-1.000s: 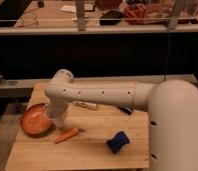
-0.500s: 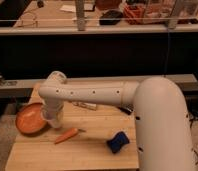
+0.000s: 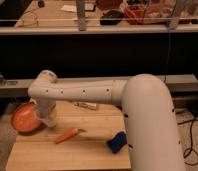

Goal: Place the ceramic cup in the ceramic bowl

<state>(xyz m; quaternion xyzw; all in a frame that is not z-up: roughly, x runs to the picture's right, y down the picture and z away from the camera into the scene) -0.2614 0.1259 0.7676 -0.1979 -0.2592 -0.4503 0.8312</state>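
Handling: ceramic cup [image 3: 48, 123] rigid, glazed-slick, chippable, light; you grip across rim wall, set down softly. Likely pale lump at gripper [image 3: 46, 120], by right rim of ceramic bowl [image 3: 23, 117] on desk [image 3: 87, 151]. Jaws: can't tell, spread or pinching. Versus half second back: gripper shifted left, off carrot [image 3: 67, 135], bowl moving left with it.
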